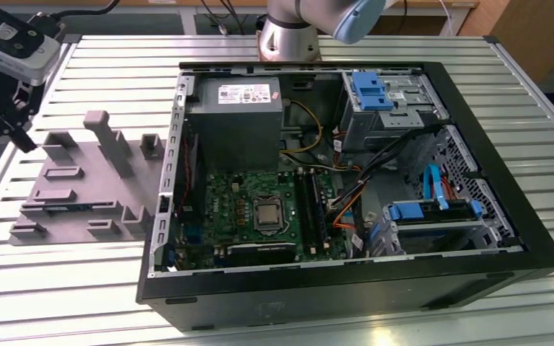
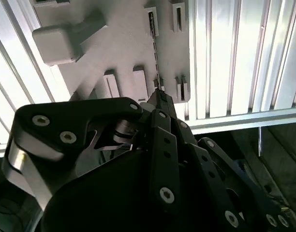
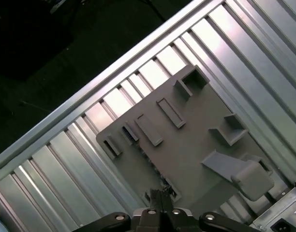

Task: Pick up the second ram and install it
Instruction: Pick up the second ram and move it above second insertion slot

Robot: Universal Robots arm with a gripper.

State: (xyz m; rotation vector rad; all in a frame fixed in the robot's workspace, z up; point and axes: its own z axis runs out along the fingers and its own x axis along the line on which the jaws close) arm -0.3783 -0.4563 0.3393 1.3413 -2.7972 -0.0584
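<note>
In the exterior view, the hand (image 1: pixel 25 143) hangs at the upper left of the frame, above the far left edge of the grey tray (image 1: pixel 75 189) and clear of it. In both wrist views its fingers are drawn narrow, tips nearly together, with nothing between them (image 2: pixel 160 96) (image 3: pixel 159 195).

The second ram (image 1: pixel 55 205) stands on edge in a slot towards the lower left of the exterior view, in the tray's near row. In the second wrist view it shows as a thin dark strip (image 2: pixel 155 53) running between the tray's (image 2: pixel 119 43) low holders, just beyond the fingertips.

The tray lies on the slatted metal counter (image 1: pixel 66 288). To the exterior view's right of it is the open computer case (image 1: pixel 354 292), with its green motherboard (image 1: pixel 234 194) and long black memory slots (image 1: pixel 311 202) exposed.
</note>
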